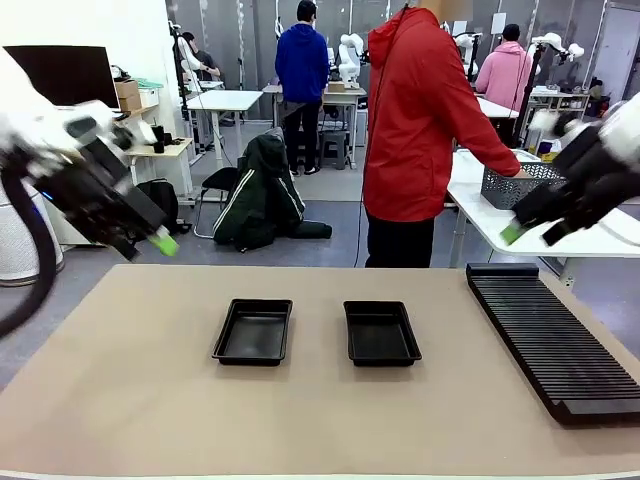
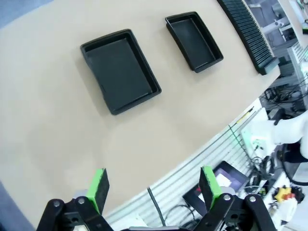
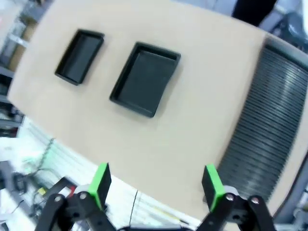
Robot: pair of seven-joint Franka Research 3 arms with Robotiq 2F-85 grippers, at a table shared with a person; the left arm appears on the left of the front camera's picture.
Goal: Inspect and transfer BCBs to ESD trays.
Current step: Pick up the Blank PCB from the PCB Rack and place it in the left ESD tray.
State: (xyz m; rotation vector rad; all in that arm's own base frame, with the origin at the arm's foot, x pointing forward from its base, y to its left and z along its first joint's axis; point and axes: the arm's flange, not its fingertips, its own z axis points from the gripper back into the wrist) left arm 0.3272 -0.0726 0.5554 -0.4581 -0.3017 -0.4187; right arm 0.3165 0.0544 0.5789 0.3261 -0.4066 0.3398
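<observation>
Two empty black ESD trays lie side by side mid-table: the left tray (image 1: pixel 253 331) (image 2: pixel 120 70) (image 3: pixel 79 57) and the right tray (image 1: pixel 381 333) (image 2: pixel 194 34) (image 3: pixel 145 78). No BCBs are in view. My left gripper (image 1: pixel 155 243) (image 2: pixel 154 187) hangs high over the table's left edge, open, with nothing between its green pads (image 2: pixel 99 187). Raised off the table's far right side, my right gripper (image 1: pixel 530 235) (image 3: pixel 156 185) is likewise open and holds nothing.
A long black slotted rack (image 1: pixel 555 340) (image 2: pixel 245 33) (image 3: pixel 269 130) runs along the table's right side. A person in a red jacket (image 1: pixel 415 120) stands at the far edge, one hand at a grey mesh basket (image 1: pixel 520 185) on a side table.
</observation>
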